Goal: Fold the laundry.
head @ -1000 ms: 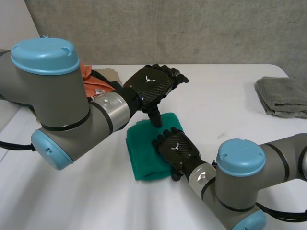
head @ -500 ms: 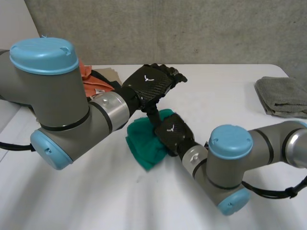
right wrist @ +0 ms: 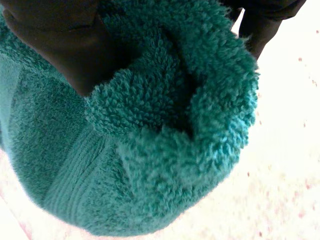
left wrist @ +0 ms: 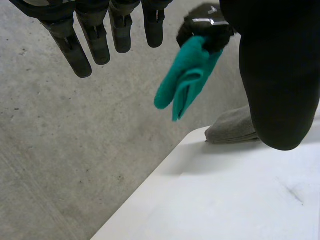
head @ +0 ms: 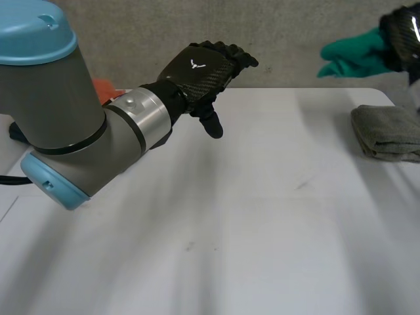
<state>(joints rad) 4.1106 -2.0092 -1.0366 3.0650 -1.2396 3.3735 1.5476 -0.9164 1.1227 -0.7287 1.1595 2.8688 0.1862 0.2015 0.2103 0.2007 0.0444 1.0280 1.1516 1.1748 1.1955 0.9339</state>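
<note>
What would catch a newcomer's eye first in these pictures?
The teal terry towel, bunched in the robot's right hand, high above the right end of the white table. Next, the left hand hovering open over the table, and a folded grey towel lying near that right edge.

Tabletop point(head: 230, 230) open midway; grey towel point(head: 387, 131) occupies its right edge.

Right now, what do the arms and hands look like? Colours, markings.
The left arm has fat grey joints, light-blue caps and a silver wrist band. The left hand is black carbon weave with a small white mark on its back. The right hand is glossy black too.
</note>
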